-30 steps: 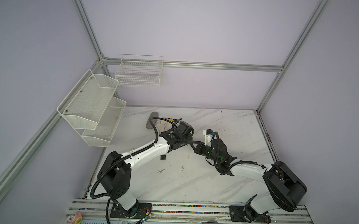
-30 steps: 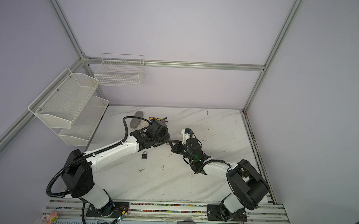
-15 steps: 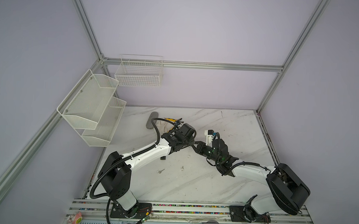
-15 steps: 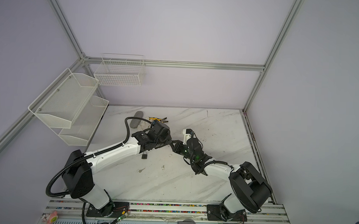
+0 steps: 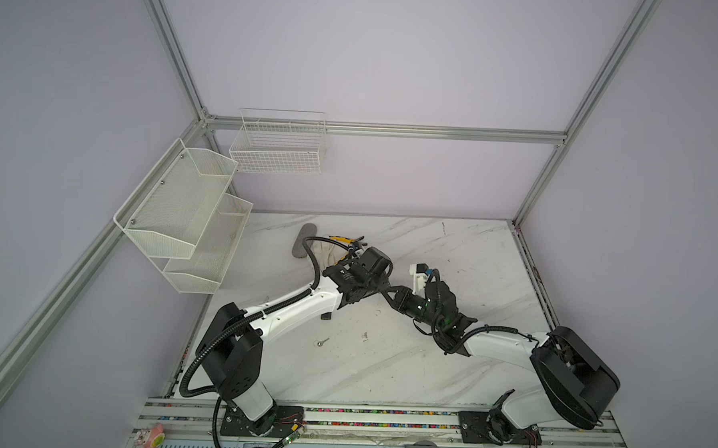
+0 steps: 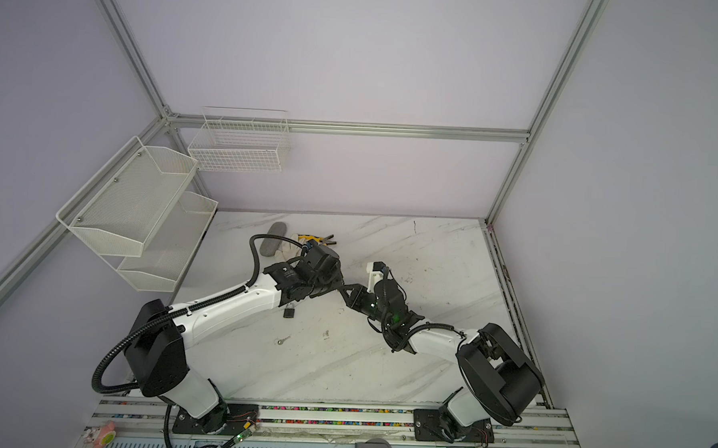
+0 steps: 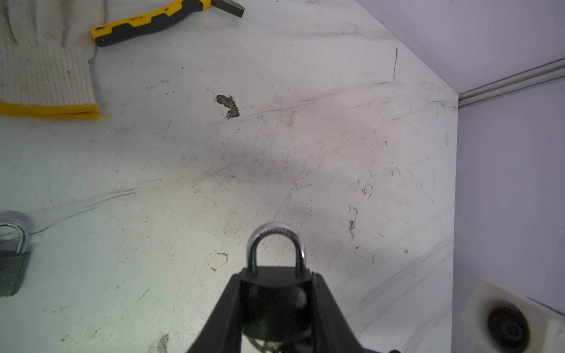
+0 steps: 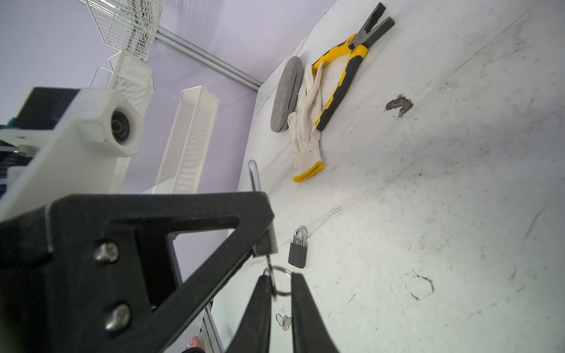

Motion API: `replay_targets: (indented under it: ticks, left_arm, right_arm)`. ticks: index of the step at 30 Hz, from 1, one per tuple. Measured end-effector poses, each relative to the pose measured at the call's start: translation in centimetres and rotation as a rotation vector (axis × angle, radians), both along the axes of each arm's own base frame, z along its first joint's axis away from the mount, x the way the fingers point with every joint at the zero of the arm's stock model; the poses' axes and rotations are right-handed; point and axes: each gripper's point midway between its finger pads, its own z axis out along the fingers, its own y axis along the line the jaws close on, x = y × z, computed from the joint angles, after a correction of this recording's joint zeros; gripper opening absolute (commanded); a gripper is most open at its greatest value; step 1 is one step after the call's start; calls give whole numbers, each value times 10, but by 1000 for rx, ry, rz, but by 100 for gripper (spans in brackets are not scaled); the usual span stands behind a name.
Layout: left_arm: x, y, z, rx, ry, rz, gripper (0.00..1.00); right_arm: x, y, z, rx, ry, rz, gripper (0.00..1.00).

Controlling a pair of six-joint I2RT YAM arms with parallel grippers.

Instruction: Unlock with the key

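Left gripper (image 7: 276, 276) clamped on the dark body of a padlock (image 7: 275, 301), one finger on each side, with both legs of the silver shackle (image 7: 276, 244) in the body and its bow projecting past the fingertips. The padlock is held above the middle of the table (image 7: 275, 152), where the two grippers meet tip to tip in both top views. A key (image 8: 267, 263) projects from the keyhole end of the padlock and appears seated in it, and a key ring (image 8: 283, 280) hangs from its head. Right gripper (image 8: 279, 275) with jaws a little apart: the key ring lies in the gap, the key's head rests against one finger (image 8: 260, 299), and no firm pinch is visible. A second padlock (image 8: 297, 249), grey with its shackle closed, lies flat on the table just beside the left arm (image 6: 229, 306). A loose key (image 5: 322, 342) lies on the table nearer the robot's bases, well apart from both grippers. A white knit glove (image 8: 305, 143) with a yellow cuff, yellow-handled pliers (image 8: 337, 91) and a grey oval pad (image 8: 287, 91) lie together near the back left corner, the glove between the other two and touching both. A wire basket (image 5: 279, 146) and mesh shelves (image 5: 187, 209) hang on the walls above that corner.
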Motion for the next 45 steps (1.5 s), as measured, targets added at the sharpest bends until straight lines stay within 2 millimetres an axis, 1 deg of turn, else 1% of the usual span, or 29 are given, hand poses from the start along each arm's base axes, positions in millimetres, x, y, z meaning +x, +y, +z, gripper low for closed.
replay_targets:
  ticks: [2,10,20,32,35,40,45]
  left_arm:
    - [0,0,0,-1,1,-1,0]
    - [0,2,-1,-5,10,6,0]
    - [1,-1,-1,-34,23,-8,0]
    - [3,-5,3,-61,12,-10,0]
    - [5,-4,4,-59,4,-3,0]
    - [6,-5,6,-60,-5,0,0]
    - [2,-8,5,-61,-2,-4,0]
  right_arm:
    - [0,0,1,2,-3,1,13]
    - [3,3,1,-2,-26,5,5]
    - [8,3,5,-40,-73,-4,0]
    - [14,1,10,-68,-116,-41,0]
    - [13,0,10,-74,-116,-40,3]
    - [9,-3,11,-86,-102,-39,12]
    - [5,-6,17,-81,-85,-38,20]
